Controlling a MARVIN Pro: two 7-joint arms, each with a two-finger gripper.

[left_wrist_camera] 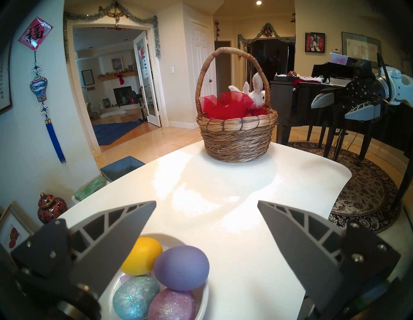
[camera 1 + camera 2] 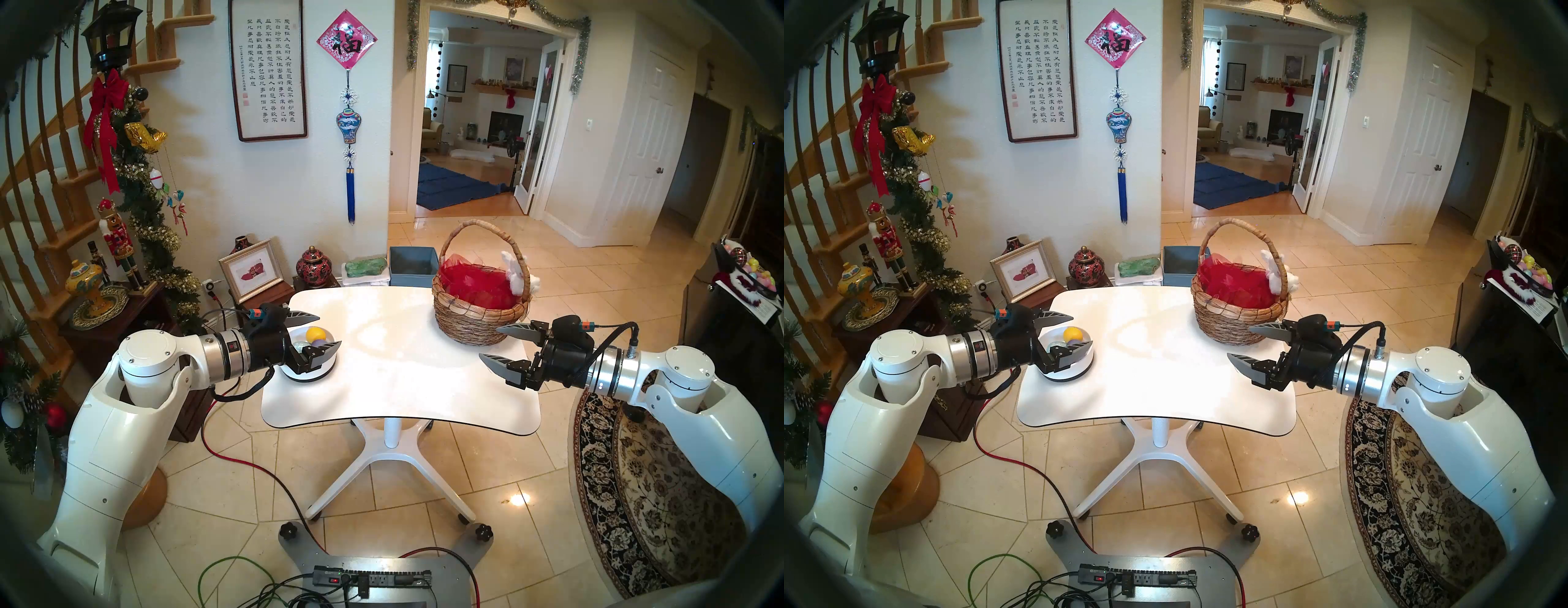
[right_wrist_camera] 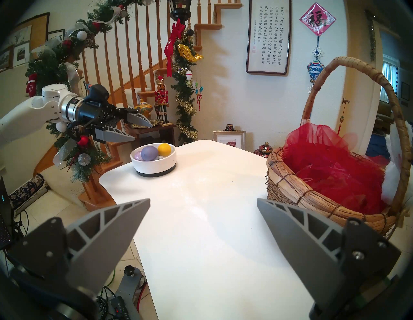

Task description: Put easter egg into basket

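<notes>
White table point(image 2: 394, 382) seen across the middle of the room, both arms held above its two sides, nothing carried

Basket point(image 2: 479, 314) set upright on the far right part of the table, lined with red mesh point(image 1: 225, 107), a white plush bunny point(image 1: 257, 93) perched on its rim under the tall arched handle point(image 1: 232, 53). No egg can be seen inside it

White bowl point(image 3: 154, 165) placed at the left edge of the table, well apart from the basket. At least five eggs are held in it: yellow egg point(image 1: 143, 254), purple egg point(image 1: 181, 267), blue glitter egg point(image 1: 135, 297), pink glitter egg point(image 1: 172, 305), another pink-purple glitter egg beneath, packed touching one another

Left gripper point(image 2: 318, 335) is held over the bowl, jaws spread wide, empty. Right gripper point(image 2: 500, 344) is held just beside the basket's near wall, jaws likewise apart, empty

Risks judged from here:
- eggs are smooth and rounded; a pinch off the middle is likely to squirt one out onto the table, where it may roll off the edge
- neighbours are crowded; a finger pushed between them may knock another egg out or tip the bowl
- the handle arches over the opening; a carried egg may be struck against it
- the mesh may be snagged by a fingertip on release
</notes>
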